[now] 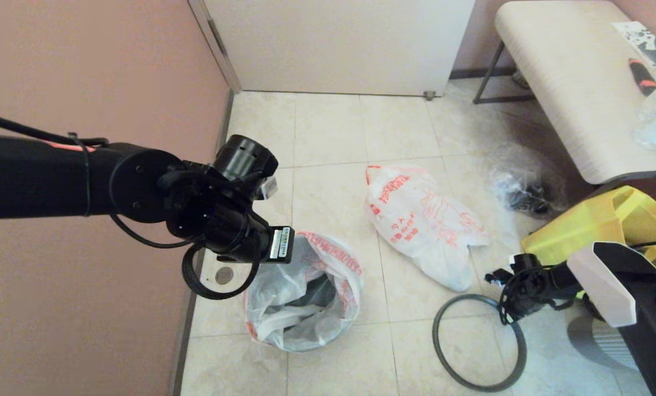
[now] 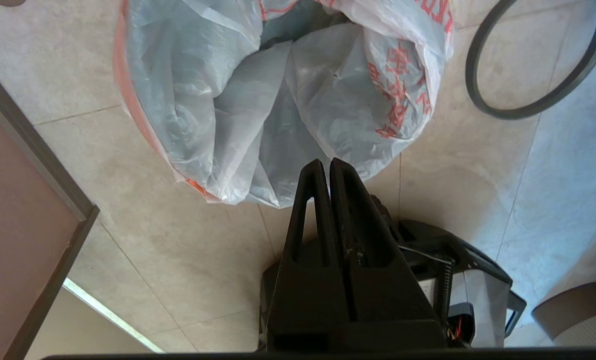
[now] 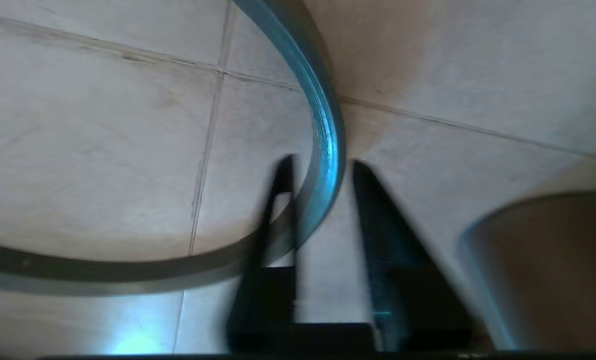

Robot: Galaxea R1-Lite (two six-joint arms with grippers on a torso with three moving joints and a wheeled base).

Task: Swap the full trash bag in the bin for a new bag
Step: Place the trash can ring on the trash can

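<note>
A thin, crinkled white bag (image 1: 306,291) with red lettering lines the round bin (image 1: 311,344) on the tiled floor; the left gripper (image 2: 326,167), jaws pressed shut and empty, hovers over its mouth. The bulgy full bag (image 1: 424,223) lies beside it. The right gripper (image 3: 322,172), jaws parted, straddles the dark hoop (image 1: 479,344) lying flat on the floor.

Thin crinkled plastic bag (image 1: 306,286); glossy hoop (image 1: 479,344); smooth tile floor (image 1: 333,132).
</note>
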